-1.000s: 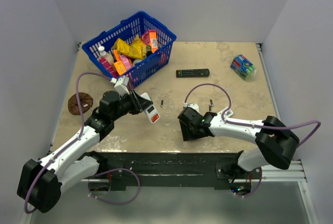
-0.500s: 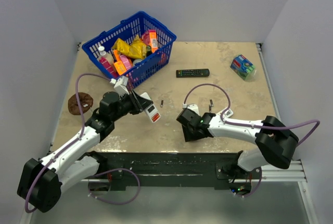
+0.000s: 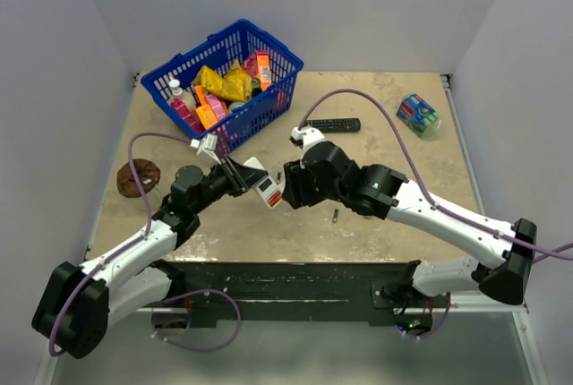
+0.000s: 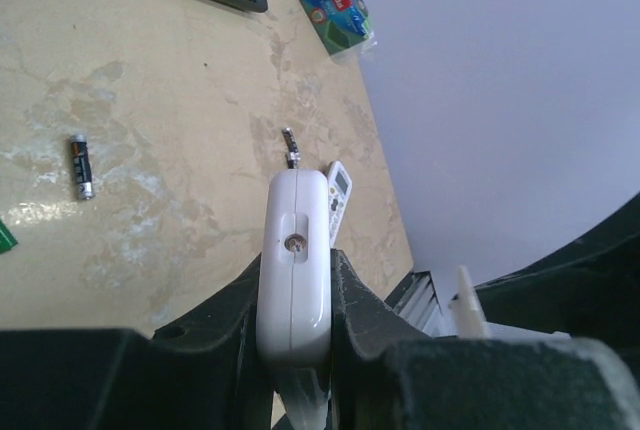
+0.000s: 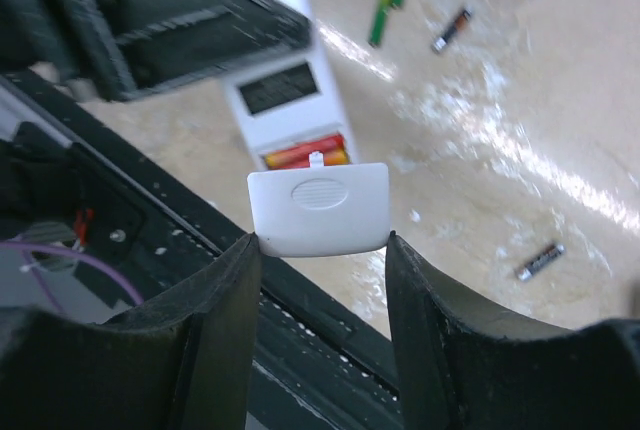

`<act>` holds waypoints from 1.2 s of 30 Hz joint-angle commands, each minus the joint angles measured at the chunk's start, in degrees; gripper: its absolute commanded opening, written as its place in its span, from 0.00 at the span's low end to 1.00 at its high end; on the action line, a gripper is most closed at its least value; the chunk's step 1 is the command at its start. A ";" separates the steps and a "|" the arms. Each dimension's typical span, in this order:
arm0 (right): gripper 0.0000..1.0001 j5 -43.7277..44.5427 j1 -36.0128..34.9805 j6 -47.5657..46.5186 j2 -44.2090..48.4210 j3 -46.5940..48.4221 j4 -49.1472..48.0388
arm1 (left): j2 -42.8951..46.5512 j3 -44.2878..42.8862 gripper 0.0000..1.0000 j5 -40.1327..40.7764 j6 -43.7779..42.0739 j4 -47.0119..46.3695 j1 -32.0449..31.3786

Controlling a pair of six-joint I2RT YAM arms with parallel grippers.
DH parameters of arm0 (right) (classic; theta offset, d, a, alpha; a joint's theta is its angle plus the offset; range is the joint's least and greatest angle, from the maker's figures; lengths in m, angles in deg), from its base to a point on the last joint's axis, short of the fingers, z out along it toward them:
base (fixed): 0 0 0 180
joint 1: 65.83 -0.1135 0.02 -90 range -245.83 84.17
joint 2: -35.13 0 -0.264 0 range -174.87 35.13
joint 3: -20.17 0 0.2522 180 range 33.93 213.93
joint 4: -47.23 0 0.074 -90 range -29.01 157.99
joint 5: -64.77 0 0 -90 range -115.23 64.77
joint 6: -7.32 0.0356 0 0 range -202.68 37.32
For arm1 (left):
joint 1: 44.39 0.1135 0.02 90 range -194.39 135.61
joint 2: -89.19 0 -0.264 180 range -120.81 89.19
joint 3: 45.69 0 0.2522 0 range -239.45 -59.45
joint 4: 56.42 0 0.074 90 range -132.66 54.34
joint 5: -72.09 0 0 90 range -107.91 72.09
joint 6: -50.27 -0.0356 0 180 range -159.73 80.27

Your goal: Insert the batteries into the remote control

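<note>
**Table**: beige, stone-patterned top that carried everything listed below.

**Left arm**: reached from the near edge toward the middle of the table. The left end effector was clamped tight on the remote control, with a finger against each broad face.

**Right arm**: stretched from the near right corner across to the middle. The right end effector stood partly closed, and the battery cover was pinched between its two fingers.

**Blue basket**: sat at the far left corner, filled with coloured packets.

**Black remote**: long, lay flat near the middle of the far edge.

**Sponge pack**: green and blue, lay near the far right corner.

**Brown disc**: lay by the left edge.

**Remote control**: short and white. It was held off the table just left of centre, tilted, its end pointing toward the right end effector. Its battery bay was uncovered.

**Battery cover**: small white plate with a ribbed thumb patch. It was held just in front of the open bay, and I cannot tell whether the two touched.

**Batteries**: two red-orange cells sat inside the bay. Two green cells lay end to end on the table, with a dark cell near them. Another dark cell lay apart from these. One cell showed under the right arm toward the near edge.
</note>
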 commanded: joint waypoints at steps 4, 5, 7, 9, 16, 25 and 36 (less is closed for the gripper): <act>0.41 -4.32 -1.22 -8.46 -1.63 10.40 5.78 | -0.62 1.89 0.00 -2.42 7.05 -19.02 0.39; 0.41 -4.33 -1.40 -9.33 -2.06 11.11 6.40 | -0.62 1.63 0.00 -2.16 7.32 -19.30 0.39; 0.41 -4.50 -1.57 -10.30 -3.56 12.95 8.33 | -0.18 1.19 0.00 -1.72 8.11 -19.82 0.31; 0.41 -4.15 -1.84 -11.19 -4.96 13.84 9.83 | 0.08 0.92 0.00 -0.84 8.46 -19.91 0.39; 0.41 -2.04 -2.19 -13.82 -7.42 17.35 11.58 | 0.00 -1.01 0.00 -0.31 10.22 -18.51 0.31; 0.42 -0.64 -2.45 -16.73 -9.36 18.59 12.20 | 0.00 -2.07 0.00 0.04 12.24 -16.22 0.39; 0.42 0.77 -2.45 -17.69 -10.42 18.68 12.20 | 0.00 -2.51 0.00 -0.84 13.39 -15.87 0.31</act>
